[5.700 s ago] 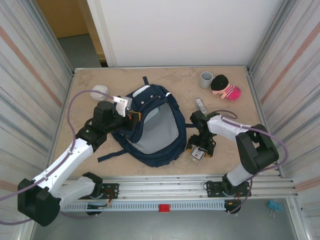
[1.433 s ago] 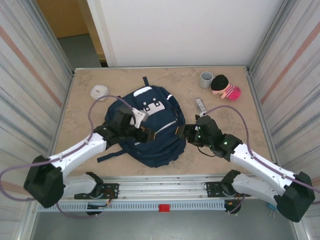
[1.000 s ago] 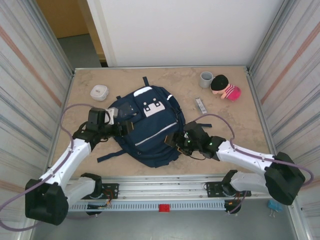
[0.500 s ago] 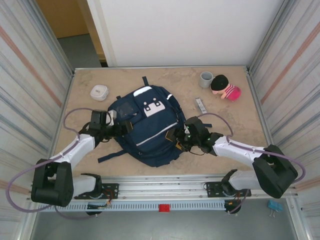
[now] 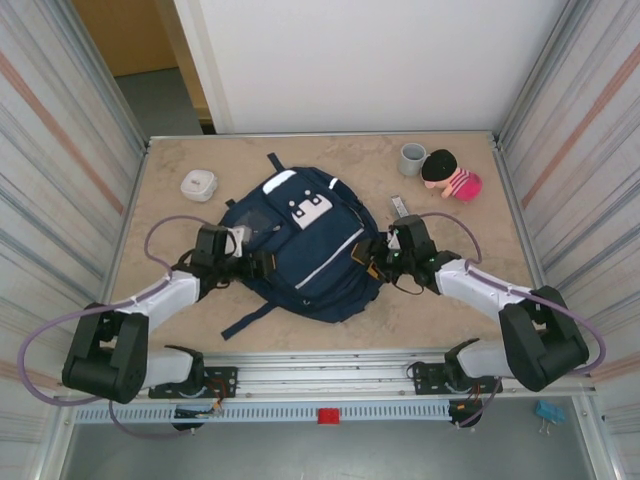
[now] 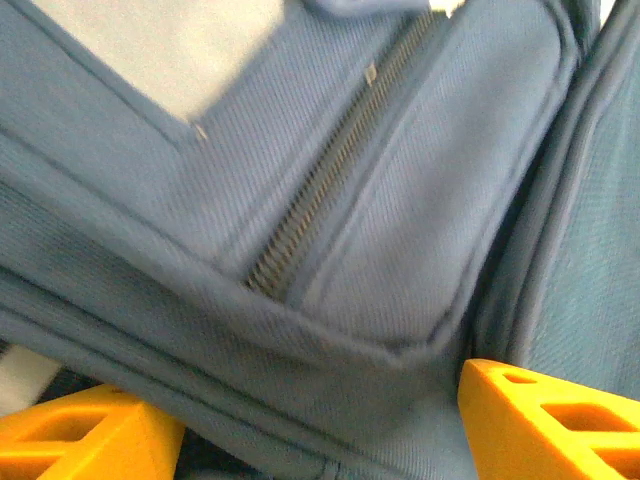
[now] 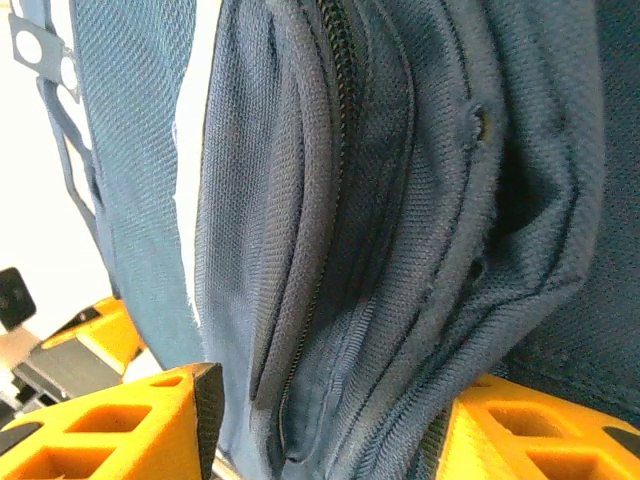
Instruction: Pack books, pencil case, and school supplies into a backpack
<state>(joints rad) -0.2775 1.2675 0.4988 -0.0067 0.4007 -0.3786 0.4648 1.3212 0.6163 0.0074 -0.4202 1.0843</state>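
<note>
Top external view. One backpack (image 5: 300,250) lies flat at the centre of the bench (image 5: 180,290), front pocket and white patches facing up. Its long axis runs from the far side, slightly left, to the near side, slightly right, with the top end away from the arm bases. One dark strap (image 5: 245,320) trails from its near-left side. The backpack's contents cannot be seen.

The left claw (image 5: 255,265) sits against the backpack's left edge and the right claw (image 5: 375,262) against its right edge.

One narrow grey-white bar (image 5: 397,205) lies on the bench just beyond the right arm, partly hidden. Also present are one rounded white box (image 5: 199,184) at far left and one grey cup (image 5: 411,158) with one plush doll (image 5: 450,175) just beside it at far right. The cup's contents cannot be told.

Left wrist view. Two orange fingers (image 6: 70,440) stand spread wide, with navy fabric and one closed zipper (image 6: 320,200) running diagonally across the gap.

Right wrist view. Two orange fingers (image 7: 110,420) stand apart, and a bunched fold of the backpack (image 7: 400,200) lies in the gap, touching only the right one. They do not pinch it. One zipper line here (image 7: 335,150) is closed.
</note>
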